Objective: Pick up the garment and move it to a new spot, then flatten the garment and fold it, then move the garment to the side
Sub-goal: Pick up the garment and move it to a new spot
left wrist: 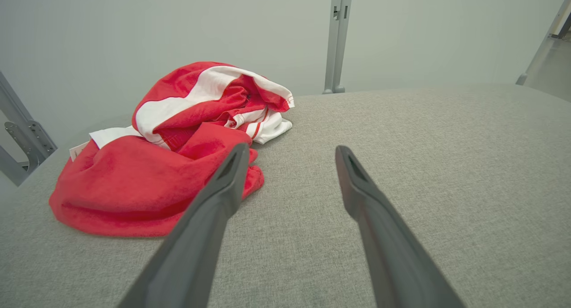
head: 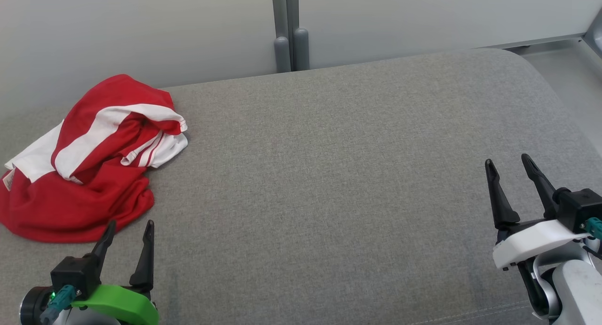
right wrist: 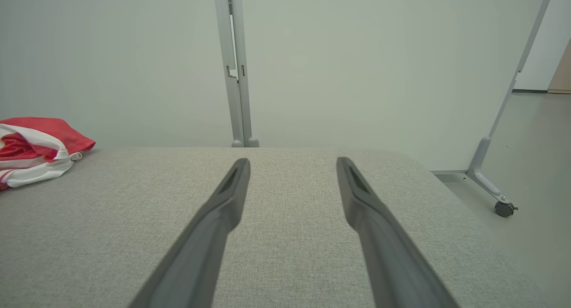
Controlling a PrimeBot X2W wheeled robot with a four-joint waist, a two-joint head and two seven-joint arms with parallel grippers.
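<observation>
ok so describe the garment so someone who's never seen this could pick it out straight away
Start with the wide grey fabric surface before the robot. Toward its left end, just beyond the open left gripper, lies a crumpled garment in a heap. It is bright red with broad white bands, vivid against the plain grey cloth and pale wall.

A grey woven-fabric counter (head: 329, 174) spans the head view, its corner rounded toward 2 o'clock. Behind it at 12 o'clock stand pale matte wall panels (head: 141, 28), joined by a grey upright post (head: 285, 28). Smooth light-grey floor (head: 564, 66) lies at 2 o'clock. In the right wrist view, a slanted grey frame leg (right wrist: 481, 158) ends in a small caster (right wrist: 505, 208). The light is soft and even.
</observation>
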